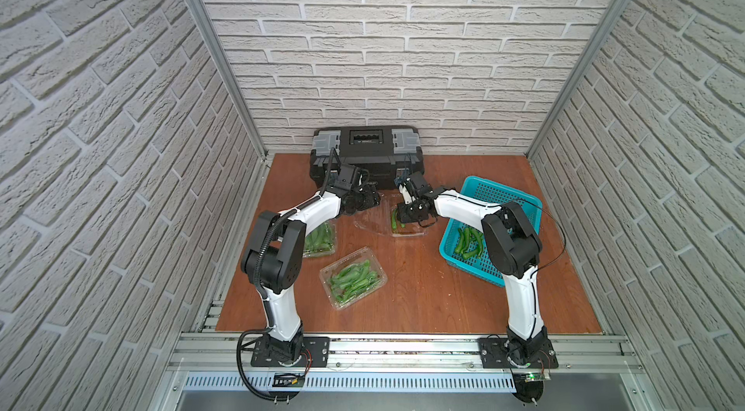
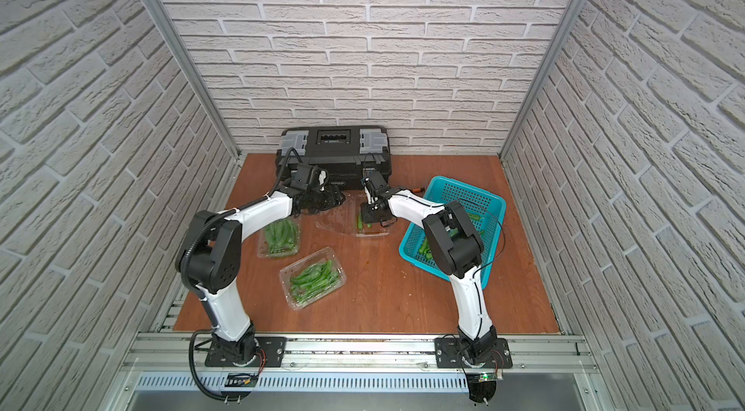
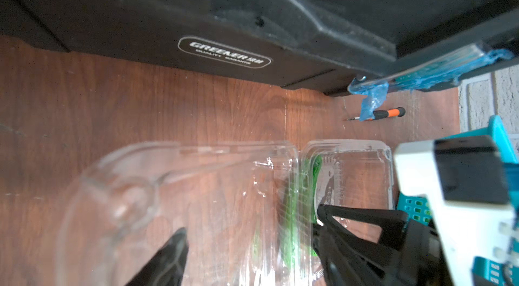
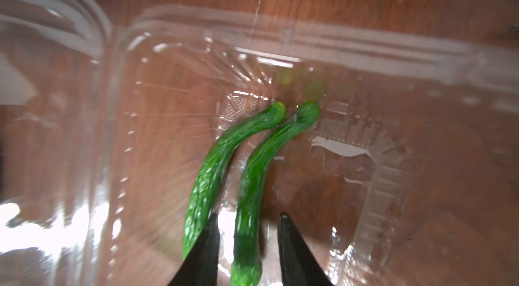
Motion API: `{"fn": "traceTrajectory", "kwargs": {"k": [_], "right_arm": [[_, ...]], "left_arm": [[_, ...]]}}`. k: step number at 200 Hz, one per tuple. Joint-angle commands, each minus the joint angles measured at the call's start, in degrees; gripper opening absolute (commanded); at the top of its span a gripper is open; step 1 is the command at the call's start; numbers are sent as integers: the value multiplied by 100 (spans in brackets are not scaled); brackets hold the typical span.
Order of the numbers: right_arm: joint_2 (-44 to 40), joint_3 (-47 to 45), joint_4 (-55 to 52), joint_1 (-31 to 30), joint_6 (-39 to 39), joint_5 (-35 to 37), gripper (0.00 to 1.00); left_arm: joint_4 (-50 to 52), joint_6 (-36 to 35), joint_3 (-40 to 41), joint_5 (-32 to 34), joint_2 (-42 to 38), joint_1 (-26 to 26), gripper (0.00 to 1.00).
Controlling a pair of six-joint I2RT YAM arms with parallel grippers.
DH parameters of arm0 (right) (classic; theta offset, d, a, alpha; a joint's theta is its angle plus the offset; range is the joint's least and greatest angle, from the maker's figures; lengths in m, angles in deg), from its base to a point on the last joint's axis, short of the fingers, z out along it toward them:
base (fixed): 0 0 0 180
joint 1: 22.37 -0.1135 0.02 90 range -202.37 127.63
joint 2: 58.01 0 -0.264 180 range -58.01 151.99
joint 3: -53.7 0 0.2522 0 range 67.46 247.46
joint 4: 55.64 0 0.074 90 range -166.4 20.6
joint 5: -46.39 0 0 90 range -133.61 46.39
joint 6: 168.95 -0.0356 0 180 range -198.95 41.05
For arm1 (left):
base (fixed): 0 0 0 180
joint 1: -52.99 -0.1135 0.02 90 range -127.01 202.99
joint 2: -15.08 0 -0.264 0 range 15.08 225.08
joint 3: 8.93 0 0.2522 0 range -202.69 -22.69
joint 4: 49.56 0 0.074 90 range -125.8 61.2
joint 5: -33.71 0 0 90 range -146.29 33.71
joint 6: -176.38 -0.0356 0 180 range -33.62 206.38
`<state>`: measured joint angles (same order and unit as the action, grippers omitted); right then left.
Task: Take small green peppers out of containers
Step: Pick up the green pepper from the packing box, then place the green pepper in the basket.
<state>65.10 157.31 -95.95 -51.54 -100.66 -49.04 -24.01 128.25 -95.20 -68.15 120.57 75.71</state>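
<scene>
Between open right gripper [image 4: 248, 242] jaws, lower frame: slender glossy green pepper [image 4: 252, 186]. Left gripper [image 3: 250, 253] spread apart. Reads "GREENER" on black plastic toolbox [image 3: 224, 52], upper frame.

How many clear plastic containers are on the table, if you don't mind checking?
3: an open container under the right gripper, a closed container front-centre, and a partly hidden container beneath the left arm.

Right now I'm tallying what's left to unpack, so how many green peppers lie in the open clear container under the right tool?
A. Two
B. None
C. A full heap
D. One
A: the right wrist view shows two peppers lying side by side in the open container, one of them between the fingers of the right tool.
</scene>
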Motion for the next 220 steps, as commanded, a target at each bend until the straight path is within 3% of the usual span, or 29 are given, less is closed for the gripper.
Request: {"fn": "traceTrajectory", "kwargs": {"k": [1, 17, 43, 74, 114, 154, 184, 220], "right_arm": [[55, 145, -201, -152, 193, 171, 35], [107, 164, -275, -241, 242, 403, 32], [-7, 73, -253, -352, 269, 726, 16], [-609, -268, 210, -368, 216, 1013, 3], [-1901, -936, 1256, -307, 65, 1828, 2], [-3024, -1564, 1487, 111, -636, 3645, 2], [-3843, -2349, 1165, 670, -1608, 5058, 2], [-4325, -3030, 344, 1308, -2660, 5248, 2]], "left_arm": [[-91, 21, 80, 34, -20, 40, 73], [-97, 41, 90, 42, -29, 41, 73], [-129, 84, 122, 61, -30, 47, 73], [-160, 124, 119, 70, 6, 47, 73], [-124, 72, 45, 87, 33, 52, 73], [-29, 78, -21, 143, 7, 58, 73], [51, 76, -29, 206, -49, 90, 73], [20, 109, 79, 296, -143, 115, 73]]}}
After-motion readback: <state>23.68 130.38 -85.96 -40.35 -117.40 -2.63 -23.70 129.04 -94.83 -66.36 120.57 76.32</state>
